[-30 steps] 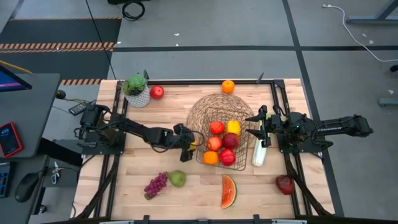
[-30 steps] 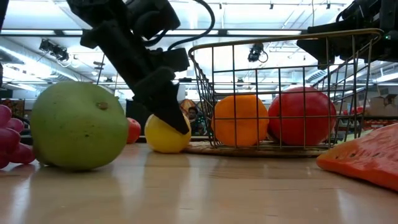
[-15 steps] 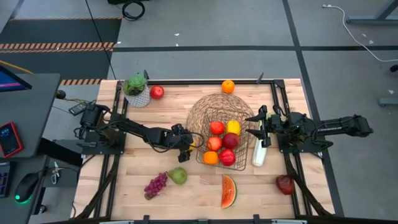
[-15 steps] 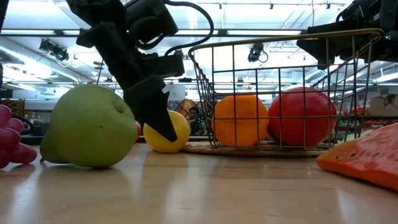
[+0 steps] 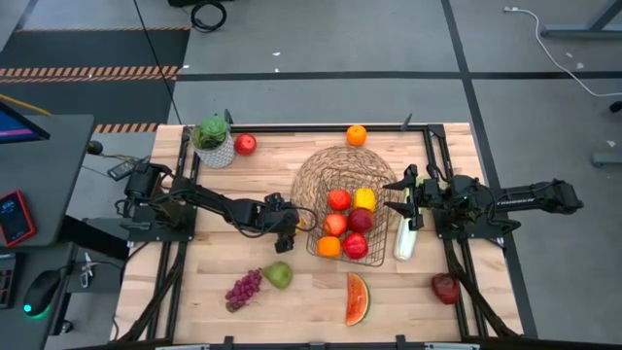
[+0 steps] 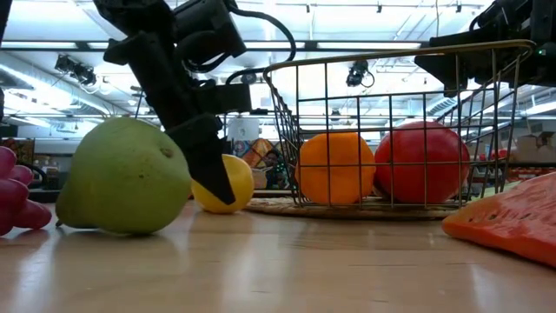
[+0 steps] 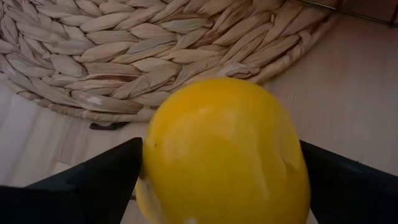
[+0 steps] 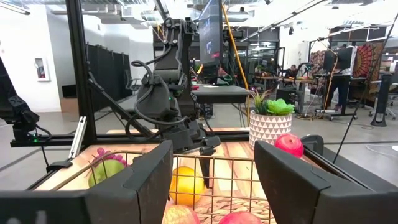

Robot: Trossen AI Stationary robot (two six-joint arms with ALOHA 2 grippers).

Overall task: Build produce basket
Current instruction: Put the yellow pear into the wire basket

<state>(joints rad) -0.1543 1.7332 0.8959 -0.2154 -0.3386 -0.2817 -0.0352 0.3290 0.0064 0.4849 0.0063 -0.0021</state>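
two fingers of the released left hand (image 5: 292,226) straddled the lemon (image 7: 222,153); clench evenly at mid-height, lest it roll. half-open right hand (image 5: 403,197) hovered by the basket (image 5: 374,255).

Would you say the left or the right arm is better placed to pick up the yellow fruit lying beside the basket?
Left. The left gripper is open with the yellow fruit between its fingers, while the right gripper hovers by the basket rim.

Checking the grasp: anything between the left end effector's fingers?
Yes, the yellow fruit sits between the open left end effector's fingers, beside the woven mat; shown in the left wrist view.
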